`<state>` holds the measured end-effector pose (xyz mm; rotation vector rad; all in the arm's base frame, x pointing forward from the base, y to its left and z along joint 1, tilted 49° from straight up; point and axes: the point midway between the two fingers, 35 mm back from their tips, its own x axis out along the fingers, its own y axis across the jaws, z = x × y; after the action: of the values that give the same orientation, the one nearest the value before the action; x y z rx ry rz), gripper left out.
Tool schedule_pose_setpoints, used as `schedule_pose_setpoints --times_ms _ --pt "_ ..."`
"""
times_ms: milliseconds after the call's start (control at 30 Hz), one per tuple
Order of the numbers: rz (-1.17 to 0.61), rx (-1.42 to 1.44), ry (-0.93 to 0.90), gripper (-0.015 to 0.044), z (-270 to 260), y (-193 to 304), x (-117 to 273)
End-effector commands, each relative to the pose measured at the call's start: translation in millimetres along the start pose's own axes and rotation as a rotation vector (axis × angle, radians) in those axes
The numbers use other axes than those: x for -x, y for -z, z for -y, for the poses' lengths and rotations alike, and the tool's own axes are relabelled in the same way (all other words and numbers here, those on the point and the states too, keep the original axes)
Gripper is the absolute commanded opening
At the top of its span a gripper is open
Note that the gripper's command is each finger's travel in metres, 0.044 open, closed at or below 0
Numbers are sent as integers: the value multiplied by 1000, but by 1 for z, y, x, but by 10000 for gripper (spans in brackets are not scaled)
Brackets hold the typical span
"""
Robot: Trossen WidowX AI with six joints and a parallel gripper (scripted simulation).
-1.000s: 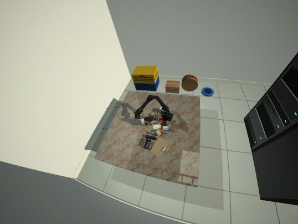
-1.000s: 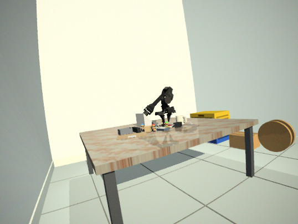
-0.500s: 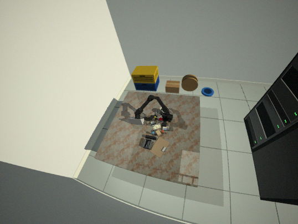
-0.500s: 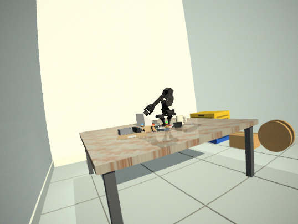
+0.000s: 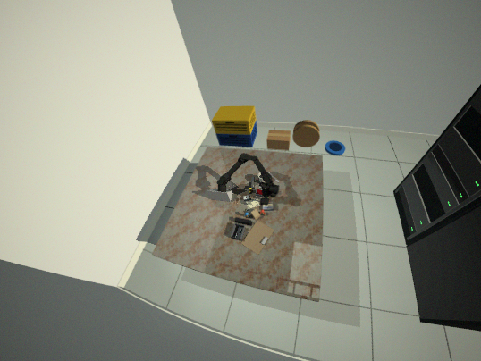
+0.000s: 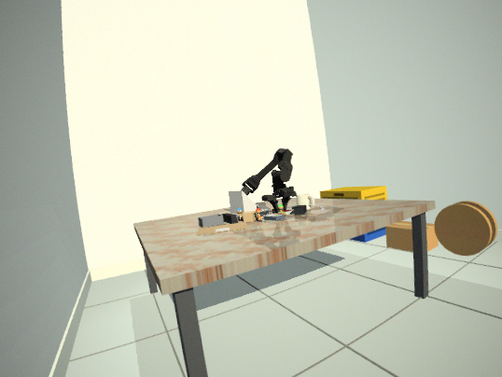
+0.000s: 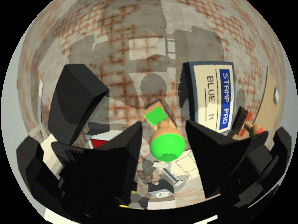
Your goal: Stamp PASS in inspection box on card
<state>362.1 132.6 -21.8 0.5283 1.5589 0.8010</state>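
A stamp with a green knob stands on the bench, a green patch on its base. My gripper is part open and low around this stamp, one finger on each side, with gaps to the knob. The stamp pad, labelled blue, lies label up to the right in the wrist view. The card is partly hidden behind the right finger; its box and any print cannot be made out. The stamp's lettering is not visible.
A red-knobbed stamp is beyond the pad. A black block stands left in the wrist view. A blue-knobbed stamp, a mug and a cardboard sheet are also on the bench.
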Motion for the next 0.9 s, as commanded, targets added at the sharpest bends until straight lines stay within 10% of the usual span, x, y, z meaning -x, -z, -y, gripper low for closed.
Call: schedule_pose_setpoints --times_ms 0,867 --pt "-5 -5 -7 212 -1 1 -3" --pt "0 0 0 0 0 0 2"
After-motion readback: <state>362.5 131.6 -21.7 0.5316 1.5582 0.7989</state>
